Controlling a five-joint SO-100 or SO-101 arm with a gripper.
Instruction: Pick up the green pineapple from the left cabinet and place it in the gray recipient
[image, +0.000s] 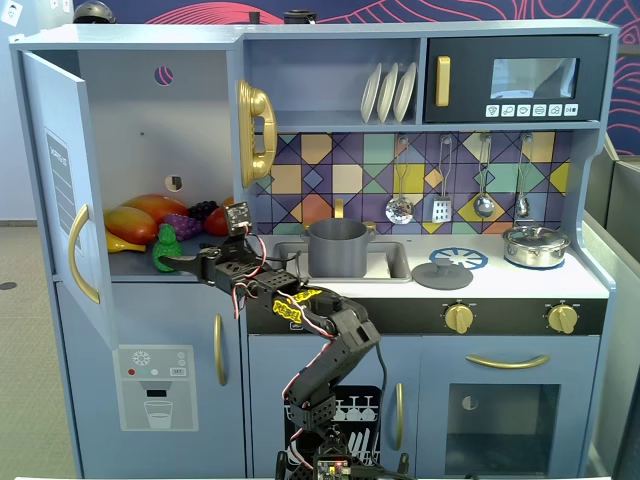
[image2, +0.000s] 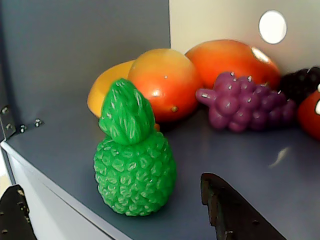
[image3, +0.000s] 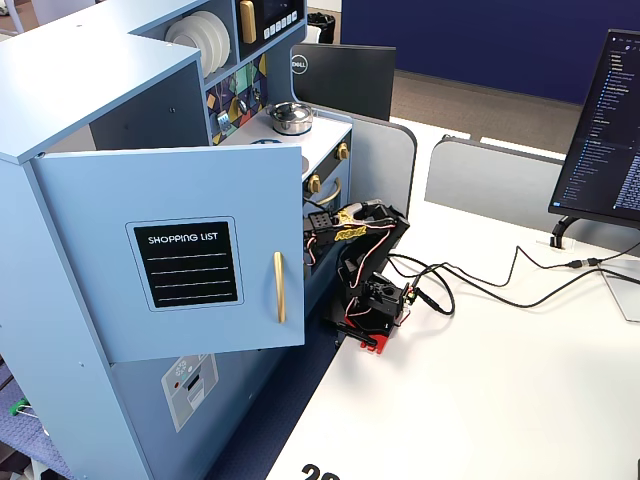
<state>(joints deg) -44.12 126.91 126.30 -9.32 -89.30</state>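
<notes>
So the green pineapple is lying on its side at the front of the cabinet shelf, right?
Not quite. The wrist view shows the green pineapple standing upright, leafy top up, at the front of the cabinet shelf, between the open gripper fingers.

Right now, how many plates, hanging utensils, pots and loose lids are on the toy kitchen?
Plates: 3
Hanging utensils: 4
Pots: 2, the gray pot and the silver pot
Loose lids: 1
Total: 10
</notes>
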